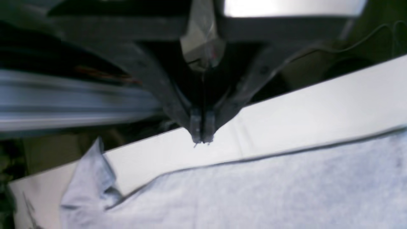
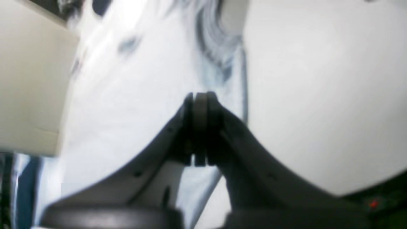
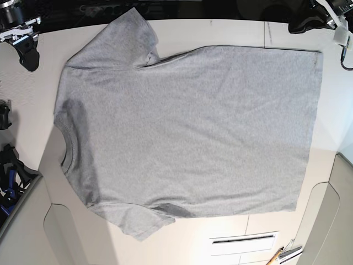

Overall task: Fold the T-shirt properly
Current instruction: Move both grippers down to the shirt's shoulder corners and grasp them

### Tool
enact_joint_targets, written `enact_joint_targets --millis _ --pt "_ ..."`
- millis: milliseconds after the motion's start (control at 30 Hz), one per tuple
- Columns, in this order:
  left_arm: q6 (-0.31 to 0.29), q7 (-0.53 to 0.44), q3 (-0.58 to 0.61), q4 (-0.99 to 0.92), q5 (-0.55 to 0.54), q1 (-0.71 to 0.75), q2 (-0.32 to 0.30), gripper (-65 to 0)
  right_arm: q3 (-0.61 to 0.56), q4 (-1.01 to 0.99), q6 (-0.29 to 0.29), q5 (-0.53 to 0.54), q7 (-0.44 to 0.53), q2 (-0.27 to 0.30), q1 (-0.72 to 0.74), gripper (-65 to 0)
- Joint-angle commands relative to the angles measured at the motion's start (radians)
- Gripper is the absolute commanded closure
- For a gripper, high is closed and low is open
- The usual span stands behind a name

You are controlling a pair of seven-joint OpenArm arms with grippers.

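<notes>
Lying flat on table [image 3: 220,33], plain-side-up T-shirt [image 3: 187,127]; both grippers [image 1: 202,140] [image 2: 200,98] together, empty.

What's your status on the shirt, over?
Left pincer shut, empty, over bare table. Right pincer shut, empty, above the T-shirt. T-shirt flat, unfolded, plain side up. Nothing lying on it.

We see the T-shirt [image 3: 187,132] lying flat on the bench [image 3: 231,33], neck toward the base view's left, hem toward its right. One sleeve points to the far edge, the other toward the near edge.
</notes>
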Motion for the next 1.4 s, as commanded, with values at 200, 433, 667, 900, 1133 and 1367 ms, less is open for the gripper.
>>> enact_joint_targets --millis 200,433,667,900,1133,1367 --pt "-0.012 0.091 -0.007 0.011 -0.028 -0.079 0.043 0.0 0.006 -0.16 0.009 -0.004 -0.001 -0.029 0.125 0.0" --pt "-0.012 0.093 -0.007 0.011 -0.047 -0.079 0.043 -3.6 0.006 -0.156 0.01 -0.159 0.013 -0.037 0.144 -17.0" --pt "-0.012 0.099 -0.007 0.011 -0.051 -0.084 0.043 -21.2 -0.001 -0.157 -0.029 -0.233 0.008 -0.086 0.203 -31.2" --pt "-0.012 0.137 -0.007 0.011 -0.123 -0.084 0.043 -21.2 -0.079 -0.157 -0.132 -0.352 -0.023 -0.1 0.261 -31.3" --pt "-0.012 0.14 -0.007 0.011 -0.124 -0.084 0.043 -21.2 -0.132 -0.158 -0.134 -0.372 -0.023 -0.151 0.26 -31.2" --pt "-0.012 0.157 -0.007 0.011 -0.137 -0.111 0.038 -21.2 -0.151 -0.158 -0.133 -0.373 -0.018 -0.163 0.26 -31.0"
